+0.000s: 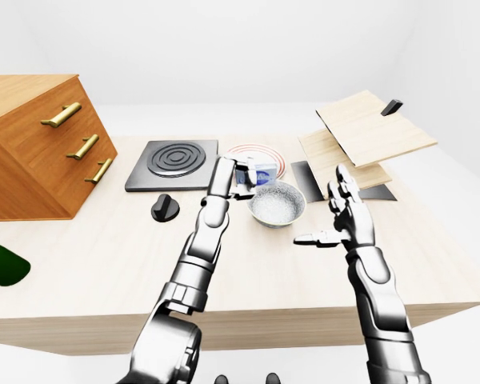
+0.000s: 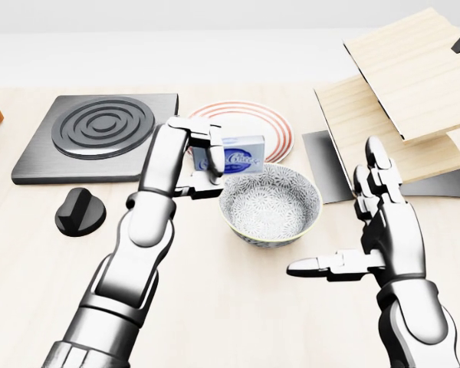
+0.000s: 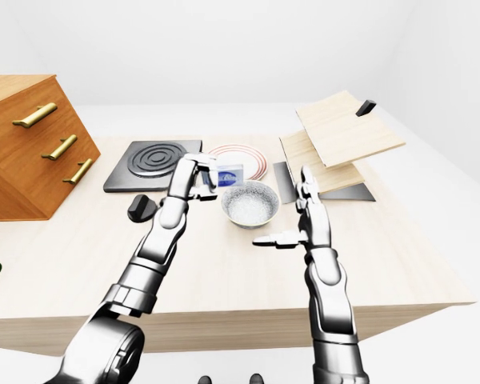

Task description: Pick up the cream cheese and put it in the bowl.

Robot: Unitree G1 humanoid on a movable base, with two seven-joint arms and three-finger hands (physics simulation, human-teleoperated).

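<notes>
The cream cheese (image 2: 241, 157) is a small blue and white box. My left hand (image 2: 203, 165) is shut on its left end and holds it above the table, just above and left of the bowl's rim. The bowl (image 2: 270, 205) is grey-white with a speckled pattern and stands at the middle of the table; nothing shows inside it. My right hand (image 2: 368, 230) is open and empty, with the thumb stretched left, just right of the bowl.
A red-ringed white plate (image 2: 270, 123) lies behind the box. A black hotplate (image 2: 100, 130) and its knob (image 2: 80, 210) are at the left. A wooden drawer cabinet (image 1: 32, 144) stands far left. Tilted wooden boards (image 2: 414, 84) over a dark mat are at the right.
</notes>
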